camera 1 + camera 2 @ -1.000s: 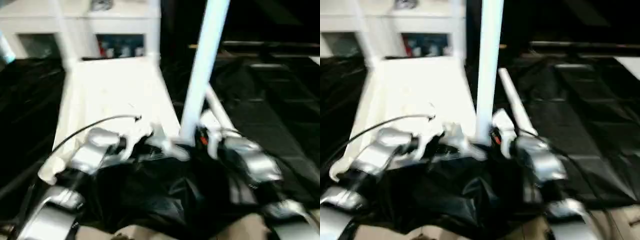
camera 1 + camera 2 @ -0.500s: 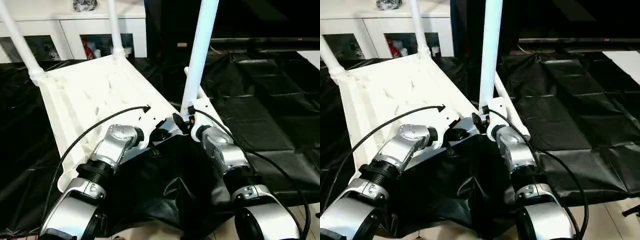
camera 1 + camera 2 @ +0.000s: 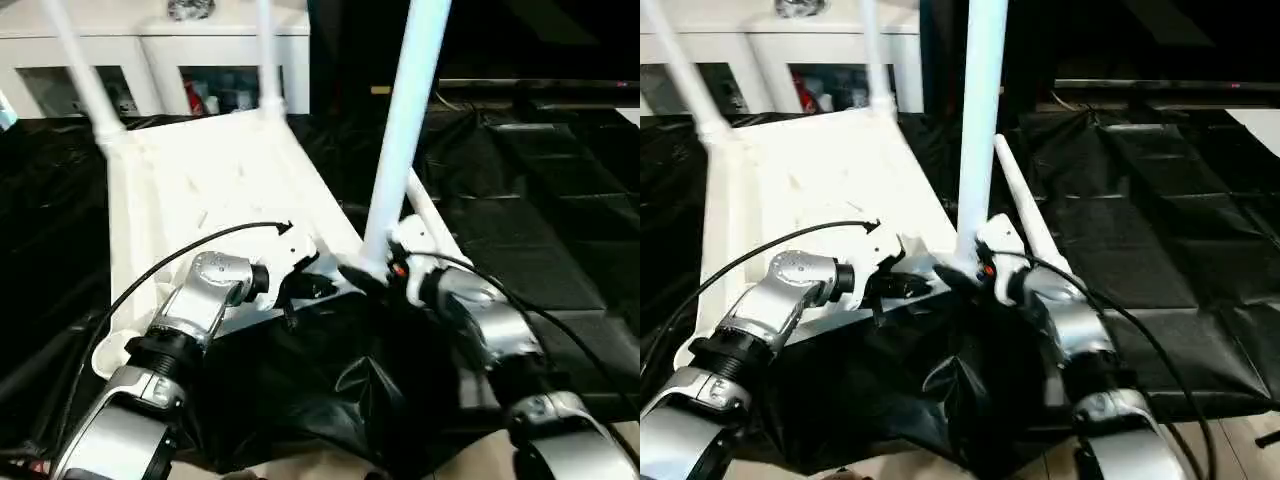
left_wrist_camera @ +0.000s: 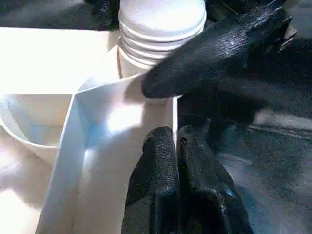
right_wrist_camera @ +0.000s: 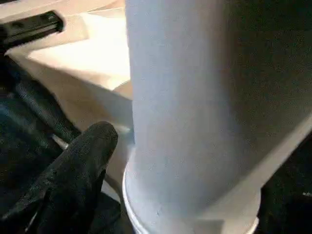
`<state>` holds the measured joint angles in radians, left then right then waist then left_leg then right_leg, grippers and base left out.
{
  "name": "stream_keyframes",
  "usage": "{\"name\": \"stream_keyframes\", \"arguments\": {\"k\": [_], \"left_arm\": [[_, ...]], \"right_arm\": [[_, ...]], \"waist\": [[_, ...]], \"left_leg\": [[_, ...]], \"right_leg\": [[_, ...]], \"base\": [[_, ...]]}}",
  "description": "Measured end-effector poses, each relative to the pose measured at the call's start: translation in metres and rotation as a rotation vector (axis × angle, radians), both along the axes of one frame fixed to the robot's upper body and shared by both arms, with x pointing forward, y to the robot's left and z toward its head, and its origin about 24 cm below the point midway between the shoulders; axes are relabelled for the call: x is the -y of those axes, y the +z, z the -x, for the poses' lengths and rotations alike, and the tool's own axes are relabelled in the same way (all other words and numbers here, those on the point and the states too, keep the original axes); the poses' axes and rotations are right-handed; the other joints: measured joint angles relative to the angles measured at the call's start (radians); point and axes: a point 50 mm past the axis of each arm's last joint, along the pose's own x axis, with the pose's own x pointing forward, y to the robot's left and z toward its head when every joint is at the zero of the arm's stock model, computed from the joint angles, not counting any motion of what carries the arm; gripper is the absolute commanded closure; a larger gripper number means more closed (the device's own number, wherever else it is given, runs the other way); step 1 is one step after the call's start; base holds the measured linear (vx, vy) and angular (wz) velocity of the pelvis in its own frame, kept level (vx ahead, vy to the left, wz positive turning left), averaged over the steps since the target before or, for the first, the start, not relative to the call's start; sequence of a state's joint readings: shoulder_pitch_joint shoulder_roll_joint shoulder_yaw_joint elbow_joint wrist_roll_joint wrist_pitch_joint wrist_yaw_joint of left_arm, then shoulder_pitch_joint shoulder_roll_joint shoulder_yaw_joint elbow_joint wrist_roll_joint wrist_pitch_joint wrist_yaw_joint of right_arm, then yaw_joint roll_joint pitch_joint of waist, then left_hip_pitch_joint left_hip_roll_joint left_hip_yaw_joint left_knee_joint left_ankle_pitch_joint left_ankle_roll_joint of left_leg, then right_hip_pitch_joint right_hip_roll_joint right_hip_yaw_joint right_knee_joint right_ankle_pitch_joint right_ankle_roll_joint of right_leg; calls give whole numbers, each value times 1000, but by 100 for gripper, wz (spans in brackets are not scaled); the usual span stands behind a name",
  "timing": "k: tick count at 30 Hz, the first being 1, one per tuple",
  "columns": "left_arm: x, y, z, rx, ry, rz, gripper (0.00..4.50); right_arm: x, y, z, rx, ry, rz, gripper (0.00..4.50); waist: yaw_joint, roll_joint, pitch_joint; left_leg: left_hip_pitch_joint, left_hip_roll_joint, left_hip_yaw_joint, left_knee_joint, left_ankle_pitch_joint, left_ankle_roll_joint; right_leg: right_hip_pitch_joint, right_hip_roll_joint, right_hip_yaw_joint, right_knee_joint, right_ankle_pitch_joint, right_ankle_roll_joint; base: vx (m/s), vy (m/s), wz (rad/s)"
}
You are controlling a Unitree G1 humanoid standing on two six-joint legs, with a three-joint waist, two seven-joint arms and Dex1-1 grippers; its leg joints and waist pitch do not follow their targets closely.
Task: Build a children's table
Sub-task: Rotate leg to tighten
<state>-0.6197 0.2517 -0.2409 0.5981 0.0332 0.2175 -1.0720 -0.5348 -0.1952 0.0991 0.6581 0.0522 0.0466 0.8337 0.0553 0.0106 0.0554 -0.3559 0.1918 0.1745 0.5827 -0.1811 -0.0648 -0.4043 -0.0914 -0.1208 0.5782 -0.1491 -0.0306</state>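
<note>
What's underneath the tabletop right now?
The upturned tabletop lies on black plastic sheeting, which shows all around it. A loose leg lies on the sheeting beside it. Whatever is directly beneath the tabletop is covered and cannot be seen.

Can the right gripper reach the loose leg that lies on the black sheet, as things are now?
Probably yes. The loose leg lies on the black sheet just beyond the right gripper, on that arm's side. Only the upright leg stands close beside the gripper; nothing lies across the loose one.

White ribbed tabletop (image 3: pixel 810 190), white legs (image 3: pixel 980 120), glossy black sheet (image 3: pixel 1140 230).
</note>
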Motion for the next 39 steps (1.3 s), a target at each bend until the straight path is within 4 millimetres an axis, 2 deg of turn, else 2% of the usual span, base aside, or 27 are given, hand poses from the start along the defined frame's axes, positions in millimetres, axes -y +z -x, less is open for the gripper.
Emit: {"name": "stream_keyframes", "arguments": {"k": [6,10,20,24,30,34,35,39], "left_arm": [[-7,1,10,-32,-101,0,450],[-9,1,14,-45,-147,1,450],[-11,0,17,-47,-158,1,450],[-12,-1,14,-35,-107,-2,450],[0,-3,0,1,63,-15,450],[5,-2,-3,10,114,-17,450],[7,-2,-4,9,128,-16,450],[11,-1,-4,12,145,-13,450]], "right_arm": [[12,5,16,-48,184,-3,57],[16,8,19,-62,252,6,99],[15,9,21,-92,264,-3,173],[10,5,18,-89,175,-35,177],[-5,0,-3,-72,-125,-56,178],[-9,0,-8,-61,-214,-71,178],[-9,0,-9,-60,-233,-78,122],[-9,0,-10,-61,-250,-96,91]], "waist": [[12,0,0],[17,-1,0],[21,-1,1],[13,-1,1],[-25,-2,1],[-26,-2,0],[-24,-2,0],[-21,-2,0]], "left_leg": [[-1,0,0,1,0,0],[-2,0,0,2,0,0],[-2,0,0,2,0,0],[0,0,0,2,0,0],[2,0,0,5,0,0],[1,0,0,3,0,0],[1,0,0,2,0,0],[1,0,0,1,0,0]], "right_leg": [[0,0,0,0,0,0],[0,0,0,0,0,0],[0,0,0,0,0,1],[1,0,0,1,0,1],[2,0,0,0,0,1],[2,0,0,0,0,1],[2,0,0,0,0,1],[1,0,0,0,0,1]], "base": [[0,0,0],[0,0,0],[0,0,0],[0,0,0],[0,0,0],[0,0,0],[0,0,0],[0,0,0]]}}
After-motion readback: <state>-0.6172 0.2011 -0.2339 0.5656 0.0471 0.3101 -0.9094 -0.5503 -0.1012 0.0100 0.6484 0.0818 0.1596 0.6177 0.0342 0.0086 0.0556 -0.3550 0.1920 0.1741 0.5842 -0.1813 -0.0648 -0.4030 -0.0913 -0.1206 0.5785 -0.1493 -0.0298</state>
